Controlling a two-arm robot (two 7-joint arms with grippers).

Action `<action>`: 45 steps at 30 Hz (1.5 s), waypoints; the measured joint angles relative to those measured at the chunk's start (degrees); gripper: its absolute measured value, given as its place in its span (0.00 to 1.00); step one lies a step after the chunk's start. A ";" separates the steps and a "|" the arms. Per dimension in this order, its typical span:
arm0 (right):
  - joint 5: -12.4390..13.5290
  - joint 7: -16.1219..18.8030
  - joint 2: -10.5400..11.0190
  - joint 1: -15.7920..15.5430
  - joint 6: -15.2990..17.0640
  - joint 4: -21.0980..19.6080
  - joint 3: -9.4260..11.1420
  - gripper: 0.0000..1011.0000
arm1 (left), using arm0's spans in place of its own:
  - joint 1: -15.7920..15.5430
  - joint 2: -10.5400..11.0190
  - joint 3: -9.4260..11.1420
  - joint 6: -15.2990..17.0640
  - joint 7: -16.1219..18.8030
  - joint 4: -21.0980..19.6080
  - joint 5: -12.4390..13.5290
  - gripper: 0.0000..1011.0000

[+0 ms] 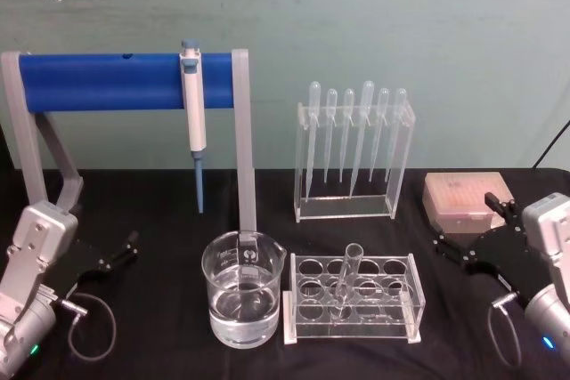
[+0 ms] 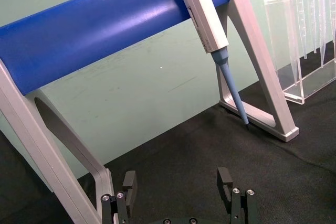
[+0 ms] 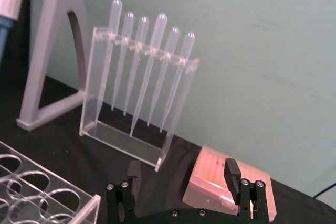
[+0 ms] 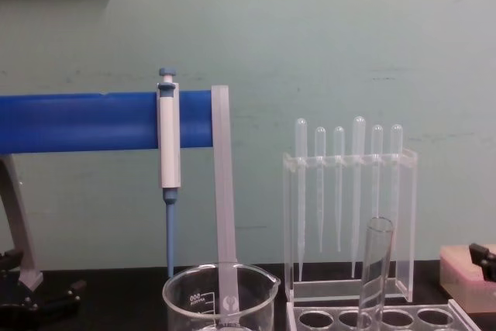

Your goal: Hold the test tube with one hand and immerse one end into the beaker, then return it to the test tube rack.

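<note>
My left pincer (image 2: 177,182) rests released and empty at the far left, then the beaker (image 1: 242,295), partly filled with clear liquid, stands just beside the rack (image 1: 394,316), in which the test tube (image 1: 346,278) leans tilted, and my right pincer (image 3: 182,170) is moving, released, above the table at the far right.

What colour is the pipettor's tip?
Blue; the pipettor tip shows best in the left wrist view.

The chest view's bottom edge is cutting off the beaker (image 4: 221,300); it is cutting the test tube (image 4: 373,269) too.
</note>
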 joint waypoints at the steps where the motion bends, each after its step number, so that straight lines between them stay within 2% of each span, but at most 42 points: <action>1: 0.41 0.39 0.26 -0.65 -0.19 -1.05 0.54 0.99 | 0.00 0.00 0.00 0.00 0.00 0.00 0.00 0.99; 4: 1.14 0.98 0.72 -1.74 -0.44 -2.38 1.43 0.99 | 0.00 0.00 0.00 0.00 0.00 0.00 0.00 0.99; 7: 3.10 2.83 1.96 -4.03 -0.98 -4.62 3.10 0.99 | 0.00 0.00 0.00 0.00 0.00 0.00 0.00 0.99; 9: 3.56 3.43 2.28 -4.45 -1.09 -5.00 3.37 0.99 | 0.00 0.00 0.00 0.00 0.00 0.00 0.00 0.99; 12: 6.45 7.84 4.46 -6.75 -1.85 -6.71 4.69 0.99 | 0.00 0.00 0.00 0.00 0.00 0.00 0.00 0.99; 13: 7.80 10.40 5.65 -7.54 -2.23 -7.26 5.02 0.99 | 0.00 0.00 0.00 0.00 0.00 0.00 0.00 0.99; 16: 9.50 14.31 7.24 -8.21 -2.71 -7.76 5.16 0.99 | 0.00 0.00 0.00 0.00 0.00 0.00 0.00 0.99; 17: 10.45 17.58 8.36 -8.47 -3.07 -7.92 5.11 0.99 | 0.00 0.00 0.00 0.00 0.00 0.00 0.00 0.99; 21: 11.76 23.01 9.98 -8.48 -3.84 -7.98 4.65 0.99 | 0.00 0.00 0.00 0.00 0.00 0.00 0.00 0.99; 22: 12.35 25.71 10.61 -8.29 -4.23 -7.97 4.33 0.99 | 0.00 0.00 0.00 0.00 0.00 0.00 0.00 0.99; 26: 12.75 31.52 11.70 -7.21 -4.42 -8.12 3.06 0.99 | 0.00 0.00 0.00 0.00 0.00 0.00 0.00 0.99; 30: 12.77 36.43 11.91 -5.53 -4.18 -8.32 1.79 0.99 | 0.00 0.00 0.00 0.00 0.00 0.00 0.00 0.99; 32: 12.73 37.64 11.69 -4.97 -4.12 -8.34 1.45 0.99 | 0.00 0.00 0.00 0.00 0.00 0.00 0.00 0.99; 36: 12.66 40.54 10.45 -3.16 -4.62 -7.73 0.75 0.99 | 0.00 0.00 0.00 0.00 0.00 0.00 0.00 0.99; 39: 12.72 43.08 8.50 -0.74 -4.95 -6.02 -0.03 0.99 | 0.00 0.00 0.00 0.00 0.00 0.00 0.00 0.99; 45: 12.59 45.28 6.11 2.41 -4.86 -3.58 -1.31 0.99 | 0.00 0.00 0.00 0.00 0.00 0.00 0.00 0.99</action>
